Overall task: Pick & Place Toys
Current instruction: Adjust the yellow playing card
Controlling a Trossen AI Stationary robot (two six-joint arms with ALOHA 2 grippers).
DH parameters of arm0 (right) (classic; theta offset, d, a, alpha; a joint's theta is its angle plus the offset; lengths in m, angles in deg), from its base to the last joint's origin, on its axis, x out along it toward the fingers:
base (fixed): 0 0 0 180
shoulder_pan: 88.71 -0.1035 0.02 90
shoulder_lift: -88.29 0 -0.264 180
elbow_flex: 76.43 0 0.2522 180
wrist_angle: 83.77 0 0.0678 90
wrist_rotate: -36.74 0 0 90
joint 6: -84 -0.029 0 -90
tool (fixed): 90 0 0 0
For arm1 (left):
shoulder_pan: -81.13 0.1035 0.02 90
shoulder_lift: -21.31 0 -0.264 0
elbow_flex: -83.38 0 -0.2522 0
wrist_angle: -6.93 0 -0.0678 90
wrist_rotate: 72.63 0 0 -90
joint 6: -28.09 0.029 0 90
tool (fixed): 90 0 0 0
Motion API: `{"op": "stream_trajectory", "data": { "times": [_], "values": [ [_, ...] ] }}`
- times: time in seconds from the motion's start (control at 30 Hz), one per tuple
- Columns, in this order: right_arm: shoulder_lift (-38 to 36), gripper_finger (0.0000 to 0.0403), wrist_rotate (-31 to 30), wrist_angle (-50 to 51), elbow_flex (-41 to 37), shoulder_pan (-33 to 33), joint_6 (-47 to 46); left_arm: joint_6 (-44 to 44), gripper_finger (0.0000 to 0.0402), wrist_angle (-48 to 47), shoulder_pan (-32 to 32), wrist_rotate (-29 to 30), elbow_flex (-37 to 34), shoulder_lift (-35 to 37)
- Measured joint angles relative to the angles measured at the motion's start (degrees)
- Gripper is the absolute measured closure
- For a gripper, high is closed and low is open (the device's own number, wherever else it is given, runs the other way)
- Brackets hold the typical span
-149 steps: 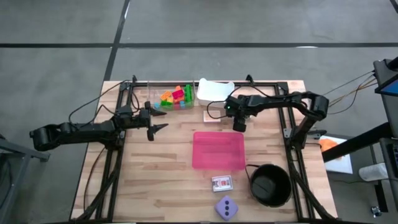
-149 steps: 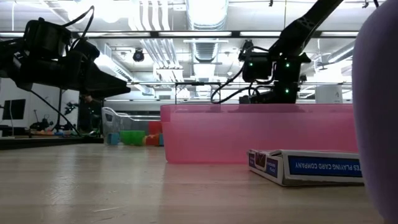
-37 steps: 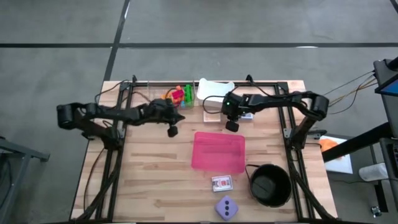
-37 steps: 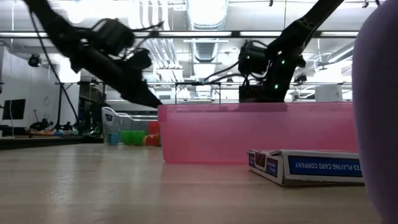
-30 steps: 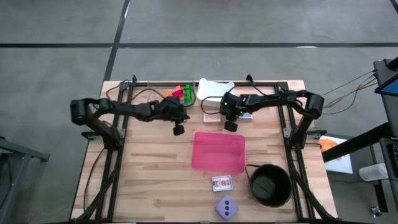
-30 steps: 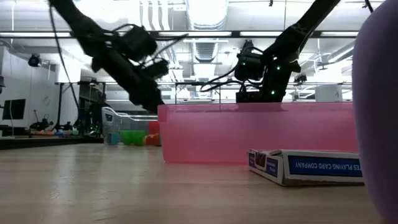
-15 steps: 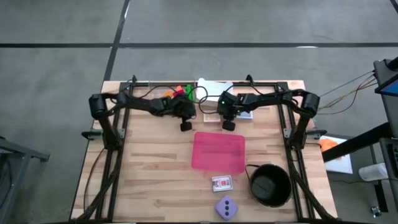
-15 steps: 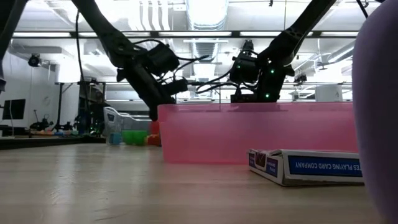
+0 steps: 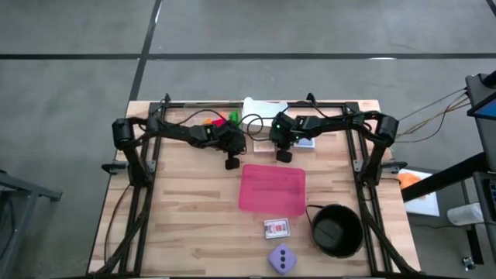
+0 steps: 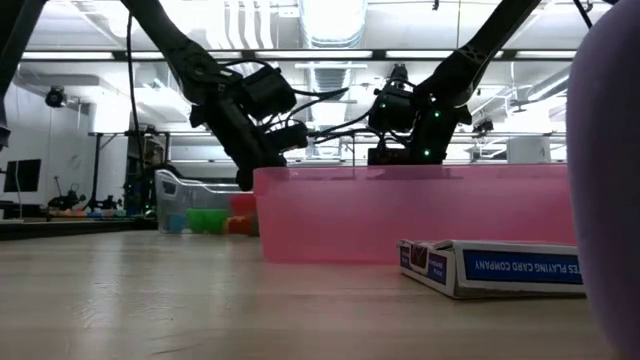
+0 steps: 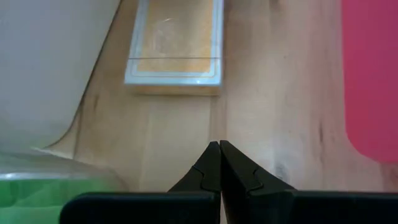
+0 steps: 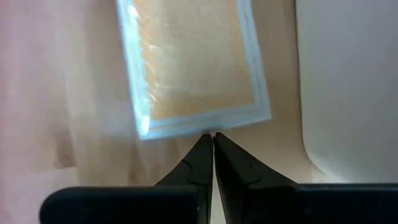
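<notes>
Both claws are pinched shut on nothing: the left claw [image 9: 231,163] and the right claw [image 9: 284,156] hover at the far side of the counter [image 9: 194,225]. Nearest lies the lilac die [image 9: 282,258], then the pink tray [image 9: 272,188] (nothing visibly inside it). Farthest, the bricks [image 9: 221,119] sit in their clear bin. By my reading, nothing is placed yet; everything remains.

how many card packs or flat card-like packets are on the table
3: a playing card box near the front edge beside the lilac die, an orange flat packet at the back, and a blue one beside the right claw; others may be hidden by the arms.
</notes>
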Motion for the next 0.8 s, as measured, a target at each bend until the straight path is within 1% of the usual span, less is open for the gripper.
{"op": "stream_trajectory", "data": {
  "times": [0.13,0.8],
  "values": [
    [-0.02,0.0385,3.1,-1.55,0.0,0.0,0.37,-0.74,0.0401,0.16,-0.04,0.13,-0.03,0.01],
    [-0.04,0.0385,7.3,-7.74,0.0,-0.17,1.75,-0.84,0.0401,0.47,-0.04,0.2,-0.2,0.03]
  ]
}}
